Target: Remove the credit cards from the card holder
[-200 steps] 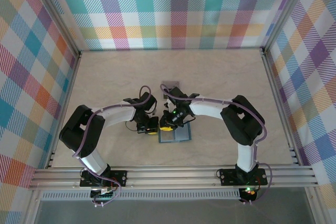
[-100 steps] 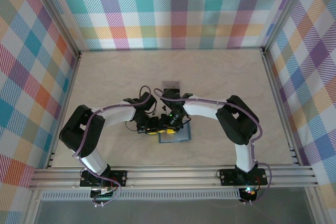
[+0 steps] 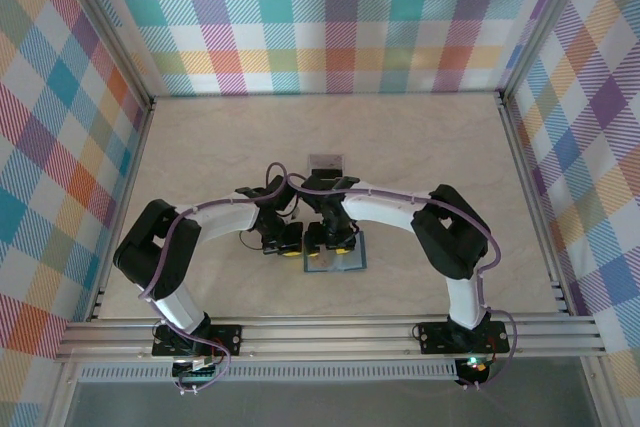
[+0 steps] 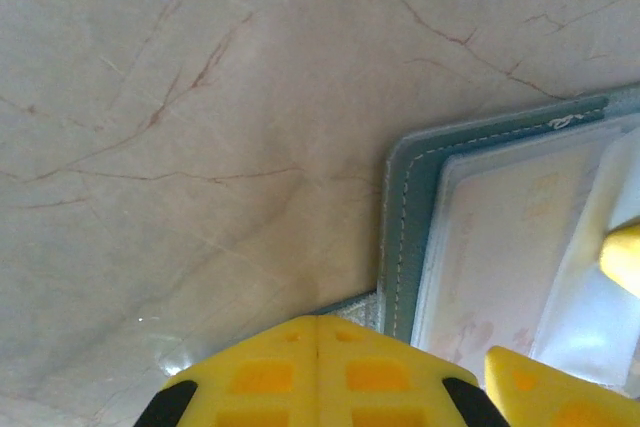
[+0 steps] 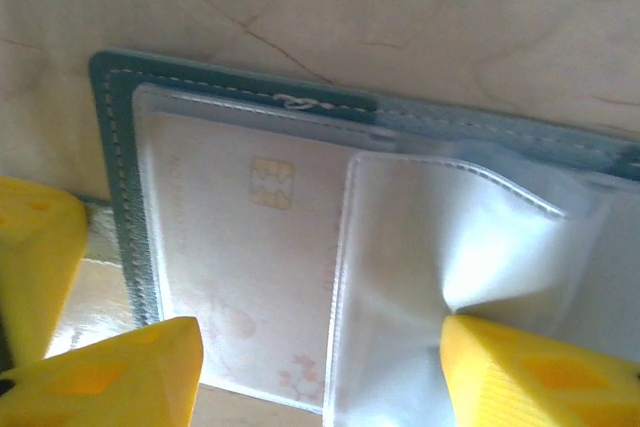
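While the top view shows one credit card (image 3: 325, 160) lying apart on the table (image 3: 430, 147) beyond the two bent arms, the right wrist view reveals a second card (image 5: 240, 247) sleeved inside the open card holder (image 5: 110, 147). The right gripper (image 5: 320, 337) stands spread over it, and the left gripper (image 4: 318, 337), pressed together, sits at its corner.

Overhead; wrist close-ups of card holder (image 3: 345, 260)

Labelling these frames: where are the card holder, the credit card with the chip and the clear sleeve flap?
card holder (image 5: 108, 147), right wrist view, stitched teal left edge
credit card (image 5: 272, 183), right wrist view, on its chip
clear sleeve flap (image 5: 440, 247), right wrist view, flap's middle
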{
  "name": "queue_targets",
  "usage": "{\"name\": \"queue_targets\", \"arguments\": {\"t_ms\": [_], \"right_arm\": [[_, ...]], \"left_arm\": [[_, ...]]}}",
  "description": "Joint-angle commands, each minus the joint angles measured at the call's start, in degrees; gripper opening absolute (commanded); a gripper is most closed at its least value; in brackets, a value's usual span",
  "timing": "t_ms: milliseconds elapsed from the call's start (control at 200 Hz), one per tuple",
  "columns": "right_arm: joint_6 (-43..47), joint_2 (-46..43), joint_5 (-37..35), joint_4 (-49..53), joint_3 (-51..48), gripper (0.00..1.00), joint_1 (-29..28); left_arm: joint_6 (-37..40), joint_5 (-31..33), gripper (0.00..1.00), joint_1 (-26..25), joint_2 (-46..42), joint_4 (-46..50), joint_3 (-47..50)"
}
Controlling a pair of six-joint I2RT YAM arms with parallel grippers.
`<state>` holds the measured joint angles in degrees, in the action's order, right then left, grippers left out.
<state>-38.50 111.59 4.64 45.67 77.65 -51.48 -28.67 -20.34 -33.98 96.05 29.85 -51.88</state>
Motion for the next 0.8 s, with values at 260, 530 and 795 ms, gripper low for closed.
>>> {"name": "queue_targets", "arguments": {"t_ms": [260, 530, 795], "right_arm": [[0.99, -1.37, -9.56, 10.44, 2.60, 0.75, -0.28], [0.10, -2.87, -13.63, 12.55, 1.71, 0.75, 0.04], [0.03, -5.65, -13.64, 11.03, -3.10, 0.74, 2.01]], "left_arm": [[1.78, 0.38, 0.01, -0.12, 3.06, 0.75, 0.74], [2.00, 0.29, 0.01, -0.12, 3.08, 1.17, 0.18], [2.05, 0.56, 0.01, -0.12, 2.87, 1.62, 0.13]]}}
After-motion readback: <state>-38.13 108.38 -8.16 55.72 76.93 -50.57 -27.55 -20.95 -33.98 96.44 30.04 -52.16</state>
